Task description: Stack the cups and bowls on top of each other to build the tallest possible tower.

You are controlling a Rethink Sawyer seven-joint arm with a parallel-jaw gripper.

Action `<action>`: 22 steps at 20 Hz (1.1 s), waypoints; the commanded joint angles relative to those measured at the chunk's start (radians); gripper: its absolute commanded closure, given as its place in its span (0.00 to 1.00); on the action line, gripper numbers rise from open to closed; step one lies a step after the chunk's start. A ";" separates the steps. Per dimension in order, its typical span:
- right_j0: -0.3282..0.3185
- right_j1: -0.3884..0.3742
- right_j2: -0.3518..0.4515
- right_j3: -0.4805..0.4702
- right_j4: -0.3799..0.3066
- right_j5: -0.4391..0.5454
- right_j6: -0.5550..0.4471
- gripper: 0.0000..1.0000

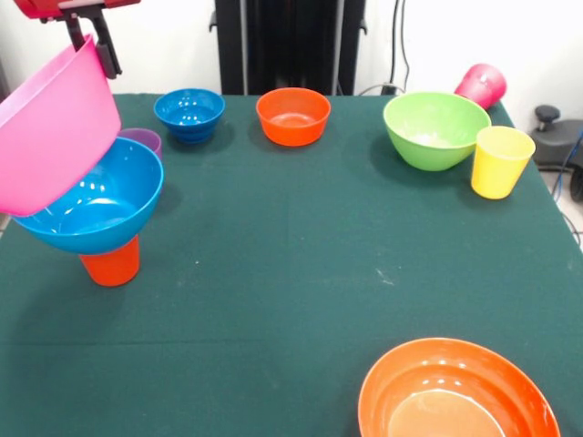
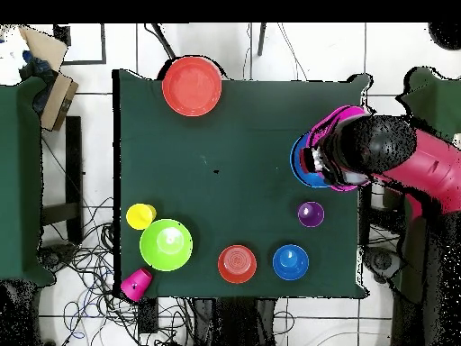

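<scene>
At the counter's [image 1: 291, 273] left edge, the hand [image 1: 91, 41] gripped the tilted pink bowl's [image 1: 55, 127] rim, the bowl held over the medium blue bowl [image 1: 100, 205], which sat tilted atop the orange cup [image 1: 111, 264]. The purple cup [image 1: 141, 139] stood just behind.

table [image 1: 291, 273]: covered in dark green cloth | wall [image 1: 437, 36]: white, seen behind | floor [image 2: 99, 126]: pale tiles, crossed by cables [image 2: 90, 243] | cardboard box [image 2: 49, 77]: set beside table | second green surface [image 2: 18, 180]: seen at edge
</scene>
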 commanded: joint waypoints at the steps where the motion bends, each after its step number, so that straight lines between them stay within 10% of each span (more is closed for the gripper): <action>1: 0.009 -0.010 0.087 0.081 -0.088 -0.073 -0.128 1.00; 22: 0.039 -0.018 0.073 0.090 -0.123 -0.078 -0.123 1.00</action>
